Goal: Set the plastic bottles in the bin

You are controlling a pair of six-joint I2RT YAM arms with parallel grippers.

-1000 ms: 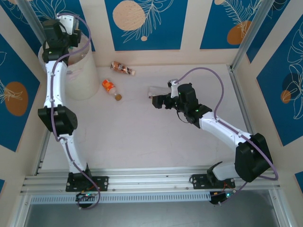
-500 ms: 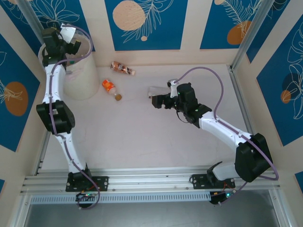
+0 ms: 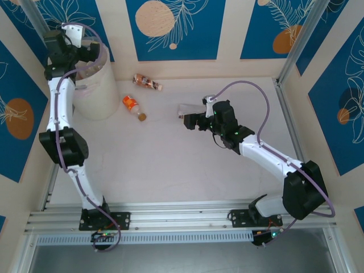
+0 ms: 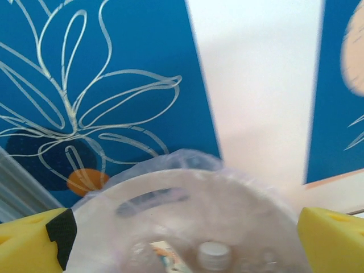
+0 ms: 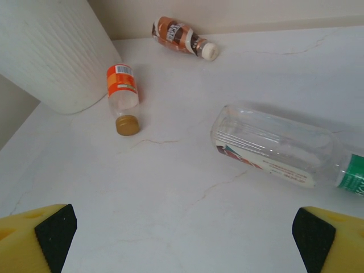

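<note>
Springs the left pincer (image 4: 182, 242) apart over the bin (image 3: 99, 96), apparently adding one to the bottles (image 4: 213, 255) inside; holds the right pincer (image 5: 183, 239) apart facing the clear bottle (image 5: 273, 148).

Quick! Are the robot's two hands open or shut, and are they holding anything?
Left gripper: open, empty, above the bin.
Right gripper: open, empty, well above the table near a clear bottle.
</note>
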